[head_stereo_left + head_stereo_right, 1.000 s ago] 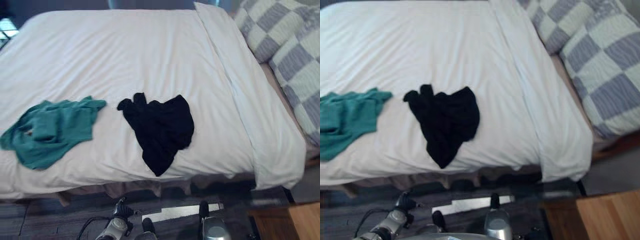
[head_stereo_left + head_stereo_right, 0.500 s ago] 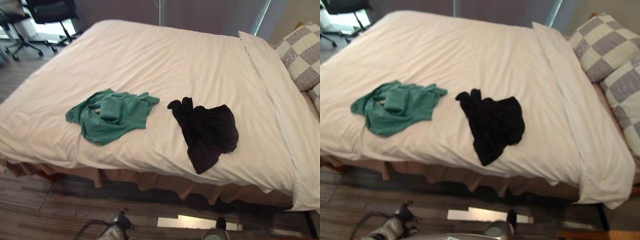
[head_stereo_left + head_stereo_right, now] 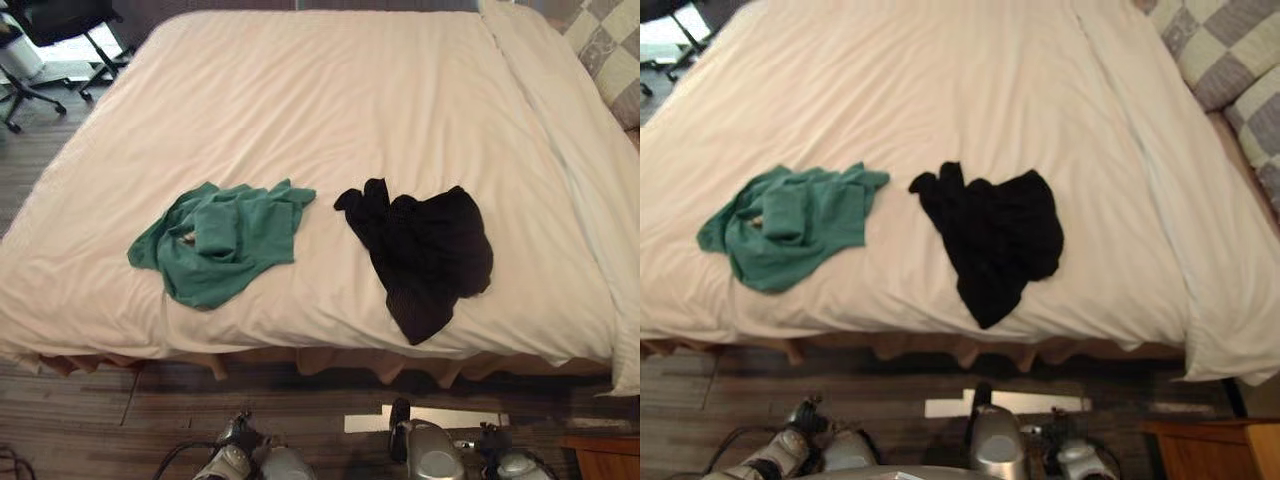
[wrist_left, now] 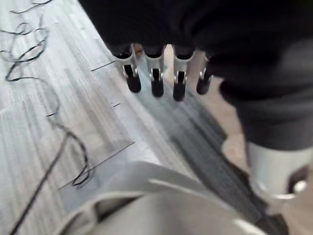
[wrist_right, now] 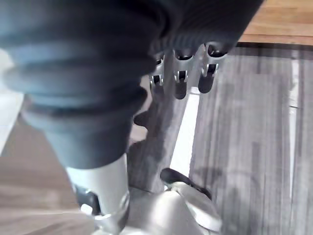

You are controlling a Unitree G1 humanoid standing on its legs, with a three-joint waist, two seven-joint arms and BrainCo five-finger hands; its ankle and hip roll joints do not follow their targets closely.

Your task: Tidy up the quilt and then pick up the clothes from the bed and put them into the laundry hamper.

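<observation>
Since the quilt (image 3: 330, 90) looks flat, I'd grab clothes next: black top (image 3: 425, 250) at 3 o'clock of the green top (image 3: 220, 240), both near the bed's front edge. L hand (image 4: 156, 73) & R hand (image 5: 183, 73) hang low by the floor, fingers straight, holding nothing. Reach the green one w/ L, pinch its middle.

Checked pillows (image 3: 1230, 60) lie at the upper right, an office chair (image 3: 60, 25) stands on the wood floor (image 3: 60, 415) upper left, and a wooden cabinet (image 3: 1215, 450) sits lower right.

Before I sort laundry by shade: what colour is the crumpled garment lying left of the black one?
Teal green garment, clearest in the left eye view.
</observation>
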